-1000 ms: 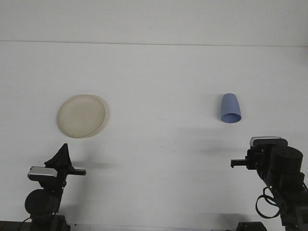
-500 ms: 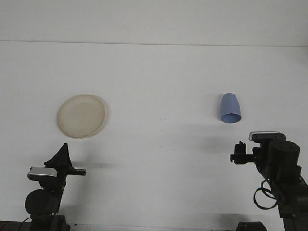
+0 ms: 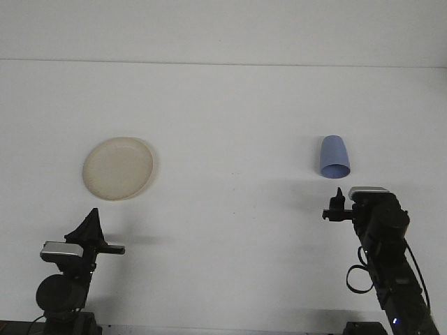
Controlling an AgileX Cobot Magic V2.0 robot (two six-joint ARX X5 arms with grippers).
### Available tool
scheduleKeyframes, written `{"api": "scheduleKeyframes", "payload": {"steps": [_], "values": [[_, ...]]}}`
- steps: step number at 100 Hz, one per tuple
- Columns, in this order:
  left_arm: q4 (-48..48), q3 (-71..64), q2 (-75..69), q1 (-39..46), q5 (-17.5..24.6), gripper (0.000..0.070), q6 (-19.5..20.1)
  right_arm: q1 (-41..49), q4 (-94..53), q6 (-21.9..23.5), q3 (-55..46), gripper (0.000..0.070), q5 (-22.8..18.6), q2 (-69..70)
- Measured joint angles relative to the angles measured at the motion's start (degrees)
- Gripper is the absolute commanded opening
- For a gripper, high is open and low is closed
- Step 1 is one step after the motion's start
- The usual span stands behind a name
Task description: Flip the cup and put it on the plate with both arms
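A blue cup [image 3: 334,157] rests on the white table [image 3: 230,125] at the right, its narrow end pointing away and its wide rim toward me. A cream plate [image 3: 118,167] lies flat at the left with nothing on it. My right gripper [image 3: 336,206] hovers just in front of the cup, a short gap below its rim, not touching it. My left gripper [image 3: 94,234] sits low at the near left, in front of the plate and well apart from it.
The table's far edge [image 3: 223,63] meets a pale wall. A wide stretch of bare white surface separates plate and cup. The right arm's black body and cable [image 3: 380,258] rise from the near right corner.
My right arm has moved forward and a little left, bringing its gripper closer to the cup. The left arm, cup and plate have not moved.
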Motion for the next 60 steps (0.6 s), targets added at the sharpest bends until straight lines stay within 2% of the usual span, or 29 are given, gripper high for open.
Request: {"api": "scheduleKeyframes", "payload": {"steps": [16, 29, 49, 60], "values": [[0.0, 0.0, 0.0, 0.0, 0.0, 0.0011, 0.0, -3.0, 12.6, 0.0, -6.2, 0.0508, -0.1, 4.9], [0.0, 0.0, 0.0, 0.0, 0.0, 0.0011, 0.0, -5.2, 21.9, -1.0, -6.6, 0.0508, -0.2, 11.5], [0.0, 0.0, 0.0, 0.0, 0.0, 0.0011, 0.0, -8.2, 37.1, -1.7, -6.6, 0.0508, -5.9, 22.6], [0.0, 0.0, 0.0, 0.0, 0.0, 0.0011, 0.0, -9.1, 41.6, -1.8, -6.3, 0.0508, -7.3, 28.2]]}}
